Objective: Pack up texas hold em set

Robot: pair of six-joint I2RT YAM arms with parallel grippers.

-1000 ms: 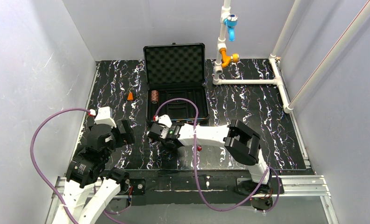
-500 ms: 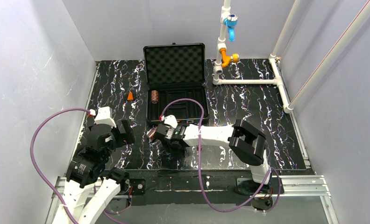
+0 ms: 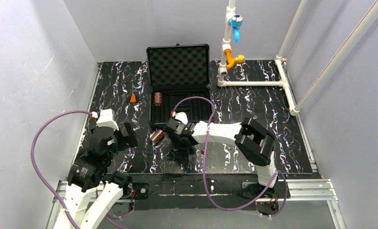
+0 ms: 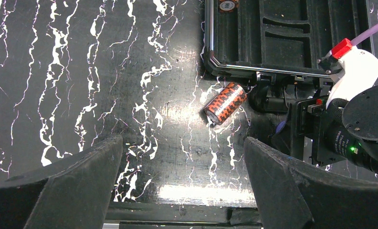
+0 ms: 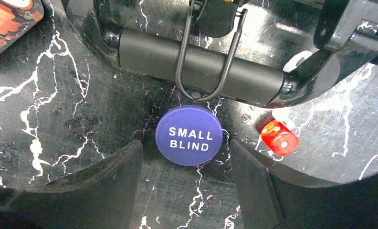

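Top external view, near to far.

Item 1: we are logging the left gripper (image 4: 181, 148) nearest the bases. It is hanging over the table (image 4: 82, 71) with its fingers spread wide, gripping nothing.

Item 2: we are finding 1 copper-brown chip stack (image 3: 157, 137) lying on its side on the table, just beside the near-left corner of the black case (image 3: 204, 112) and outside it. Its long axis is running diagonally from near-left to far-right, with the far end pointing to the right of that corner. 1 s ago the right gripper (image 5: 186, 145) was covering it. That gripper is now shifting right along the case front, leaving the stack free. We are judging this stack as still unpacked.

Item 3: the right gripper's fingers are standing wide, straddling the blue SMALL BLIND disc (image 5: 189, 135) without touching it. The disc is lying flat just beside the case handle (image 5: 201, 67), and 1 red die (image 5: 279, 137) is sitting near it. We are reading the disc as the likely next pick.

Item 4: a 2nd chip stack (image 3: 157, 98) is lying in the tray's left slot, its axis running near to far. The foam-lined lid (image 3: 178, 64) is standing open behind it.
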